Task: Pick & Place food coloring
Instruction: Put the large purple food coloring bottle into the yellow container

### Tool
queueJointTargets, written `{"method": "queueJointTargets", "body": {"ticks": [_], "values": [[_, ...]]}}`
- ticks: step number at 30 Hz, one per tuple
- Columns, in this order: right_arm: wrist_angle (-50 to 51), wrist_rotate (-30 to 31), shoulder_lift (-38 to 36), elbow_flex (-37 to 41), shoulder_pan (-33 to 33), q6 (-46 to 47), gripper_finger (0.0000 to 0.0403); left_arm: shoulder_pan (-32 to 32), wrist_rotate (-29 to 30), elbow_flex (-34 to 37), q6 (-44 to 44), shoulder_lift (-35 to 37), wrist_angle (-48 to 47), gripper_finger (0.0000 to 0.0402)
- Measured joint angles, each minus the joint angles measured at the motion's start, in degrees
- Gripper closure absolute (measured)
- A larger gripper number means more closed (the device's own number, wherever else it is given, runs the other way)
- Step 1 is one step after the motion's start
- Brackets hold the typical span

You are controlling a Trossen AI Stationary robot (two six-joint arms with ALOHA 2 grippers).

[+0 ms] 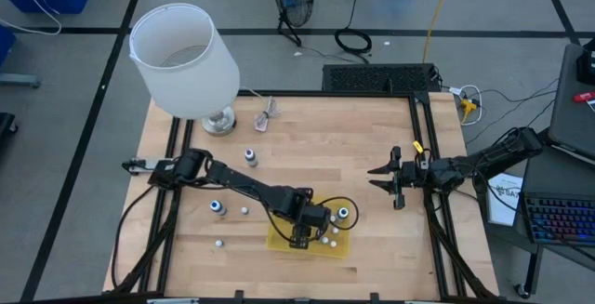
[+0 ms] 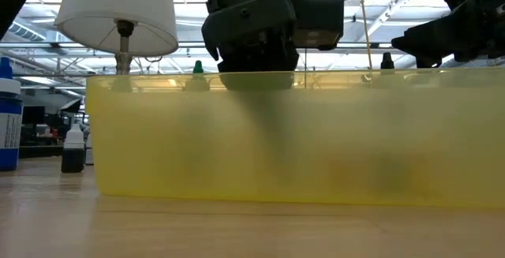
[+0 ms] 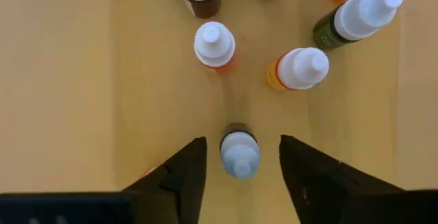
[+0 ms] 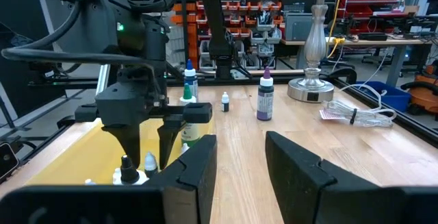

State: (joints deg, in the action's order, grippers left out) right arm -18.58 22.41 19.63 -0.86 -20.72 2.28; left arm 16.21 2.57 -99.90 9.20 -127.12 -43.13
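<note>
Left wrist view: left tool (image 3: 239, 166) is straight above the yellow tray (image 1: 279, 242), fingers parted with a white-capped bottle (image 3: 239, 153) upright between them and a gap on both sides, so no grip on it. Six or seven more food coloring bottles (image 3: 298, 68) stand on the tray floor just ahead, white caps over orange, red and dark bodies. High view: tray sits in the desk's front half; other bottles are loose on the wood left of it, one blue-tinted (image 1: 217, 208), one dark (image 1: 250, 157) nearer the lamp (image 1: 186, 62). Right tool (image 1: 390, 178) hovers over the desk's right side, well apart from the tray, fingers partly open and empty.
</note>
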Motion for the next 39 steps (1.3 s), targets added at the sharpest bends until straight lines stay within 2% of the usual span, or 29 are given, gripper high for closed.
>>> {"method": "queueJointTargets", "body": {"ticks": [4,9,15,19,24,31,35,39], "values": [[0.0,0.0,0.0,0.0,0.0,0.0,0.0289,0.0,0.0,-0.6,0.4,0.3,0.0,0.0197],[0.0,0.0,0.0,0.0,0.0,0.0,0.0289,-0.1,0.0,-6.3,-0.1,0.3,-5.0,0.0197],[0.0,0.0,0.0,0.0,0.0,0.0,0.0289,-1.3,1.1,-19.0,-2.5,0.6,-25.7,0.0209],[0.0,0.0,0.0,0.0,0.0,0.0,0.0289,-2.6,6.5,-21.3,-2.5,4.8,-33.1,0.0220],[-0.1,0.0,0.0,0.0,0.0,0.0,0.0289,-5.5,11.2,-14.7,1.8,15.6,-35.1,0.0236],[0.0,0.0,0.0,0.0,0.0,0.0,0.0289,-12.5,16.3,7.2,15.8,33.6,-31.2,0.0249],[0.0,0.0,0.0,0.0,0.0,0.0,0.0289,-18.0,14.2,18.3,23.9,39.9,-28.6,0.0236],[0.0,0.0,0.0,0.0,0.0,0.0,0.0289,-23.4,9.6,24.6,24.6,41.4,-27.1,0.0207]]}}
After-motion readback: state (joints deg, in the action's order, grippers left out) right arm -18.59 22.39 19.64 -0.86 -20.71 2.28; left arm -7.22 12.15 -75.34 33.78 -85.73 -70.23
